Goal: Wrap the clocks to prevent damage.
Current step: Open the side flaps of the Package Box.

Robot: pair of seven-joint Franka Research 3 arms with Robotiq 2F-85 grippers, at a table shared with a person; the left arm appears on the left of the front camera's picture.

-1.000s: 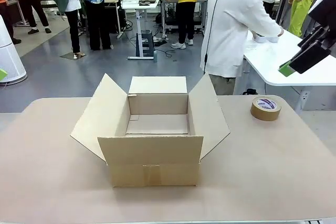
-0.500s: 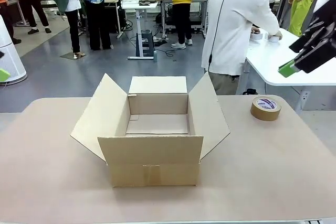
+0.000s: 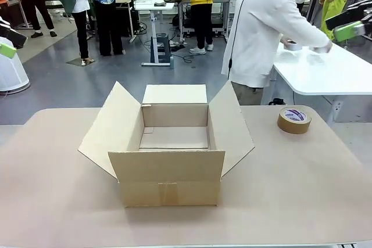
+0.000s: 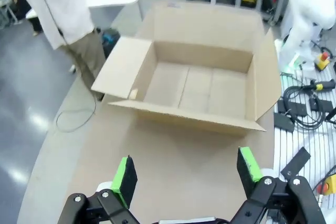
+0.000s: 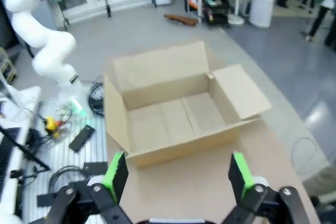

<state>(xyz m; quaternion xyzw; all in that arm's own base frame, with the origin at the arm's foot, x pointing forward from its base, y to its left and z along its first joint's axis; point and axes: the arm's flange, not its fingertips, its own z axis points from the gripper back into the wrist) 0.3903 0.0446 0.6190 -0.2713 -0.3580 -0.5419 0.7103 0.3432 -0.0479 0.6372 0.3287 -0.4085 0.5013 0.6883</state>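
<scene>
Your left gripper (image 4: 186, 169) and right gripper (image 5: 177, 172) are both hanging wide open above the table (image 3: 302, 190), gripping nothing. The open cardboard box (image 3: 168, 143) is sitting mid-table, and the tape roll (image 3: 294, 119) is lying well off to its right.

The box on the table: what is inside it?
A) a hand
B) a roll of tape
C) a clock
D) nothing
D: the box stands open with a bare floor; the tape sits outside it on the table.
</scene>
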